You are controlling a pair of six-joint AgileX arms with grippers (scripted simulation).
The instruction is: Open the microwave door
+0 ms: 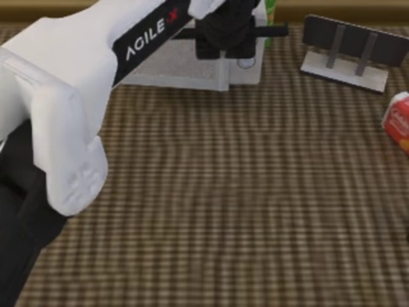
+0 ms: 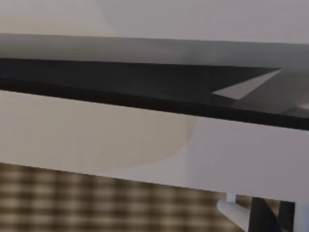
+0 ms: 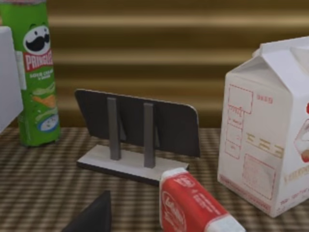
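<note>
while the left arm reaches across the frame, the scene reads:
step: left gripper (image 1: 225, 31) at the microwave (image 1: 185, 67) front, upper middle of the top view; contact or pull stage, i judge
left gripper state: cannot tell, fingers hidden behind the black wrist
door: microwave door (image 2: 145, 140) fills the left wrist view very close; a dark gap above it hints it may be slightly ajar, not sure
right arm: not in the top view; its wrist view faces the dark rack (image 3: 140, 128), pringles can (image 3: 37, 72), milk carton (image 3: 265, 125), red box (image 3: 193, 205)
right gripper state: cannot tell
next: needs a firm hold on the door edge, then an outward arc about the hinge
</note>
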